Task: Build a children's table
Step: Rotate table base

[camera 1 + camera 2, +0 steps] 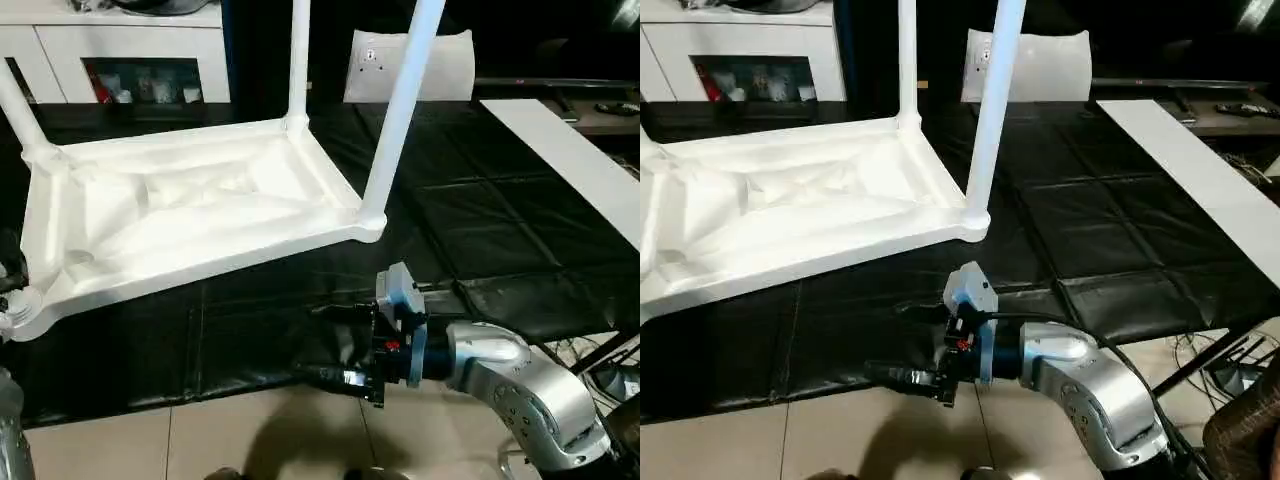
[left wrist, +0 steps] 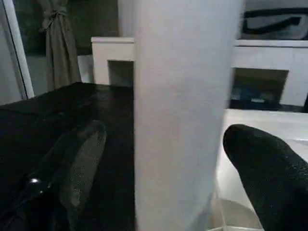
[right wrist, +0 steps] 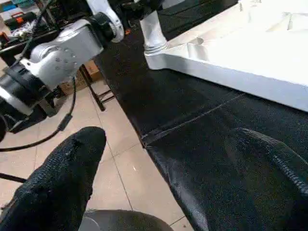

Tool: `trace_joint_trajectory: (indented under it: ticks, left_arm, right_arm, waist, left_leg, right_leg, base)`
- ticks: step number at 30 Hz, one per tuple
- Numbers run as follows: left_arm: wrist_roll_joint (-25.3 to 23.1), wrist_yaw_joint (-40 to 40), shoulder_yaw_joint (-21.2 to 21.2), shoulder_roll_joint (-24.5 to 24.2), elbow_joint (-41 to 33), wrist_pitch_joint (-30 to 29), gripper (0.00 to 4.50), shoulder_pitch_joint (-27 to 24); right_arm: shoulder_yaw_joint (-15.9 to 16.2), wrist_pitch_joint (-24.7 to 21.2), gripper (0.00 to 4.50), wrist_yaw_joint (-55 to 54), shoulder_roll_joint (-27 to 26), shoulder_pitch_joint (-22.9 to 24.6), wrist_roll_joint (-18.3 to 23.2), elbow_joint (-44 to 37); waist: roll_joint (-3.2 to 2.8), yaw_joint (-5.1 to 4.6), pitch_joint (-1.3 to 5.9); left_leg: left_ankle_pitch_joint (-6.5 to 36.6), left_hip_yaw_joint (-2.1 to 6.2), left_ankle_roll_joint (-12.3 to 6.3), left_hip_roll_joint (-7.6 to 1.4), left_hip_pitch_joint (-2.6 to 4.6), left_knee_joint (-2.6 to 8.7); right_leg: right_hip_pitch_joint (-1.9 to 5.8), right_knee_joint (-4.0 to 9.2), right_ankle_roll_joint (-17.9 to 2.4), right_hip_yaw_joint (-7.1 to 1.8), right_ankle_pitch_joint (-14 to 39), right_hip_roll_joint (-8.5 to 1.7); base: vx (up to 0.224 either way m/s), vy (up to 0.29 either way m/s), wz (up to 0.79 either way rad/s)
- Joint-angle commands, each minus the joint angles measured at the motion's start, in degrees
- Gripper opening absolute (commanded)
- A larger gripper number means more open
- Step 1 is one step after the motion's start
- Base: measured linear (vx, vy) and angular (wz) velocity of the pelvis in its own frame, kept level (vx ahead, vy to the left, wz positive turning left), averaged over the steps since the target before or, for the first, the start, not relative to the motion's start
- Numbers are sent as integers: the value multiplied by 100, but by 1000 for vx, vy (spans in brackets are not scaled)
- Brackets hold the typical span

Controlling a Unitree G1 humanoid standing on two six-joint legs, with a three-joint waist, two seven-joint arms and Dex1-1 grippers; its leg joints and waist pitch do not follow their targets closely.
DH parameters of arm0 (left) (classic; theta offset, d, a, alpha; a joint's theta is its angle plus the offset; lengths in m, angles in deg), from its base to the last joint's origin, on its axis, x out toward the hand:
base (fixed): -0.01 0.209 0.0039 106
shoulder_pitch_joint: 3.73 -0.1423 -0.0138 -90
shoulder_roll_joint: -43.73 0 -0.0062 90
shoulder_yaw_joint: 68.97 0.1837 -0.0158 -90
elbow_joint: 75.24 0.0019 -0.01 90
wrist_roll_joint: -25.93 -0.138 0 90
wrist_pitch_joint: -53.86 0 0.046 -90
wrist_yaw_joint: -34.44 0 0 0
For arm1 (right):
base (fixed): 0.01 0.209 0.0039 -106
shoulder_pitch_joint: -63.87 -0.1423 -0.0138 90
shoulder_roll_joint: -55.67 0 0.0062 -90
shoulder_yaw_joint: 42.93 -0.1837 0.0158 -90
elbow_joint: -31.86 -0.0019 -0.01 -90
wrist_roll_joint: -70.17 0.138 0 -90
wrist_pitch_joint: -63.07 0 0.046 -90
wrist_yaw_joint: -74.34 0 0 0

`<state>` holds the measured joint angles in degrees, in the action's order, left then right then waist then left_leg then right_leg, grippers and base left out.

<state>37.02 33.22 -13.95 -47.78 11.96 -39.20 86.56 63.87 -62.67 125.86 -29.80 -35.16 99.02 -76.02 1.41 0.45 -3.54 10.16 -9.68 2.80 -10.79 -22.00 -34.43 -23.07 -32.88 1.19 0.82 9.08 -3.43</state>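
The all-white plastic children's table point(image 1: 190, 215) lies upside down on the black padded work surface point(image 1: 480, 220), ribbed underside up, with white tapered legs standing in its corner sockets. The left gripper point(image 2: 163, 168) is spread wide around one leg point(image 2: 185, 106) — its black fingers point(image 2: 269, 178) flank it. The right gripper point(image 1: 345, 345) hangs open beyond the table's near edge, holding nothing.

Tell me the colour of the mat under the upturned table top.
Black, with a glossy quilted look; the mat shows best in the left eye view.
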Motion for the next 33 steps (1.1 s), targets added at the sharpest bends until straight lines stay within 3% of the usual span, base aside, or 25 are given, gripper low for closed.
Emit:
trace_joint_trajectory:
  ticks: [1,3,5,8,9,10,11,14,17,20,22,25,29,32,33]
  left_arm:
    - [100,-90,-19,-78,205,-34,444,81]
    - [192,-227,5,-125,317,-10,444,142]
    - [695,-776,58,-132,519,-177,444,295]
    - [931,-1157,149,-158,598,-213,444,325]
    - [1458,-2006,354,-142,507,-371,444,198]
    - [1697,-2344,421,-126,456,-467,444,142]
    - [1892,-2570,454,-118,412,-617,444,91]
    - [2297,-3137,557,-189,341,-980,444,-32]
    - [2780,-3829,802,-323,44,-1505,444,-251]
    - [3145,-4294,1053,-488,-217,-1937,444,-427]
    - [3275,-4486,1187,-558,-356,-2069,444,-493]
    - [3577,-4816,1657,-727,-887,-2639,444,-619]
    - [3494,-5051,2142,-866,-1191,-2807,444,-622]
    - [3423,-5131,2442,-918,-1335,-2919,444,-515]
    - [3451,-5149,2592,-925,-1424,-3020,444,-413]
  right_arm:
    - [-9,-48,450,-22,81,12,27,-99]
    - [-8,-46,450,-22,86,17,27,-101]
    - [-2,-27,450,-27,87,29,12,-89]
    - [3,2,450,-43,92,33,-21,-71]
    - [4,110,450,-205,56,-5,-211,76]
    - [1,162,450,-293,39,-28,-310,153]
    - [-6,237,450,-375,9,-55,-405,244]
    - [-79,384,450,-721,-100,-163,-657,544]
    - [-223,591,450,-1292,-228,-323,-1029,1002]
    - [-338,783,450,-1819,-320,-464,-1379,1421]
    - [-405,861,450,-2053,-401,-526,-1521,1617]
    - [-469,948,450,-2483,-550,-644,-1724,1983]
    - [-456,985,450,-2824,-654,-719,-1921,2329]
    - [-445,1063,450,-3040,-753,-803,-2114,2691]
    - [-455,1162,450,-3162,-822,-886,-2217,2958]
  waist:
    - [-209,30,297]
    - [-199,41,305]
    - [-198,82,306]
    - [-193,131,308]
    - [-174,133,313]
    - [-169,149,310]
    - [-189,186,307]
    - [-195,248,289]
    - [-173,241,290]
    - [-176,232,278]
    - [-179,219,276]
    - [-128,185,290]
    - [-116,141,291]
    - [-100,68,318]
    - [-68,57,326]
  left_leg:
    - [2825,142,337,-155,175,521]
    - [2781,135,327,-157,177,508]
    - [2727,124,347,-157,194,505]
    - [2682,128,380,-179,183,528]
    - [2669,123,378,-180,187,526]
    - [2637,111,415,-174,185,532]
    - [2732,94,470,-187,238,531]
    - [3051,92,545,-179,280,538]
    - [3142,101,567,-179,267,567]
    - [3237,101,612,-162,280,562]
    - [3277,104,616,-163,271,577]
    - [3183,106,594,-159,231,578]
    - [3167,92,597,-151,257,563]
    - [2886,93,592,-149,181,577]
    - [2788,84,580,-150,166,569]
  right_leg:
    - [32,385,-688,-105,2069,-243]
    - [35,391,-672,-113,2185,-260]
    - [13,401,-680,-120,2303,-264]
    - [28,370,-716,-117,2188,-261]
    - [33,375,-720,-117,2164,-263]
    - [17,372,-752,-126,2214,-275]
    - [-36,383,-782,-138,2276,-268]
    - [-68,403,-734,-136,2521,-257]
    - [-43,421,-651,-121,2652,-257]
    - [-67,431,-625,-120,2880,-265]
    - [-53,449,-569,-113,2952,-258]
    - [-11,417,-547,-115,2919,-267]
    - [-47,437,-508,-120,2976,-252]
    - [43,375,-543,-123,2668,-251]
    - [51,367,-550,-129,2594,-254]
  base:
    - [0,0,0]
    - [0,0,0]
    - [0,0,0]
    - [0,0,0]
    - [0,0,0]
    - [0,0,0]
    - [0,0,0]
    - [0,0,0]
    - [0,0,0]
    - [0,0,0]
    - [0,0,0]
    - [0,0,0]
    - [0,0,0]
    - [0,0,0]
    - [0,0,0]
